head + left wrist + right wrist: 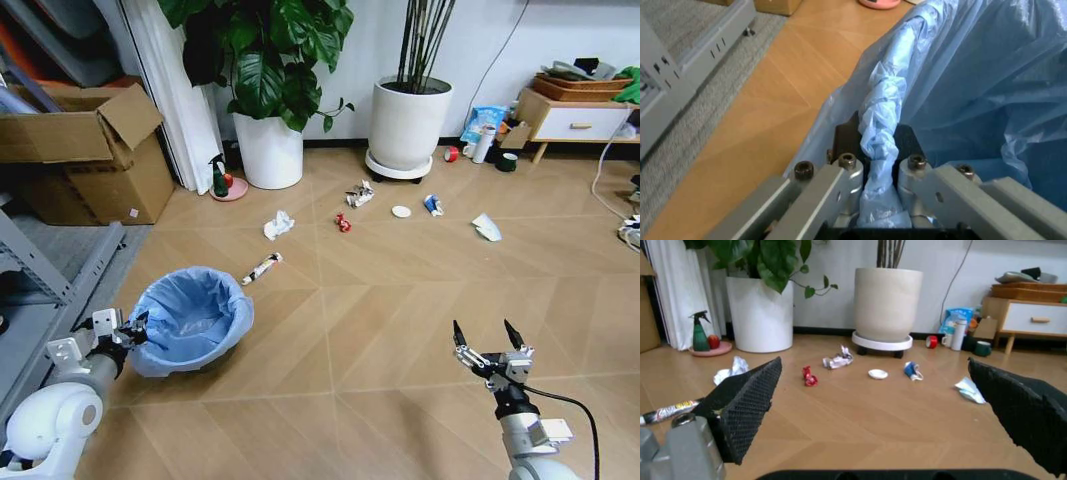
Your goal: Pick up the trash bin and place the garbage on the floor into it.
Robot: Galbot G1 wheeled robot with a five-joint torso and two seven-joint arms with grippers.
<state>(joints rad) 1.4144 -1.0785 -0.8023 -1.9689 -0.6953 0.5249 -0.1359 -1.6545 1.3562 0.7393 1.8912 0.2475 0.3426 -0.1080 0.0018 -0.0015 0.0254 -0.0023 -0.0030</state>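
Note:
The trash bin, black with a light-blue bag, stands on the floor at the lower left. My left gripper is shut on its near rim; in the left wrist view the fingers pinch the folded bag. My right gripper hangs open over bare floor at the lower right, its fingers wide apart. The garbage lies farther off: a white-red tube, a paper wad, a red wrapper, a crumpled wad, a white disc, a blue-white packet and a white scrap.
Two white plant pots stand along the back wall, with a green spray bottle beside the left one. A cardboard box and a metal shelf line the left. A low cabinet is at the back right.

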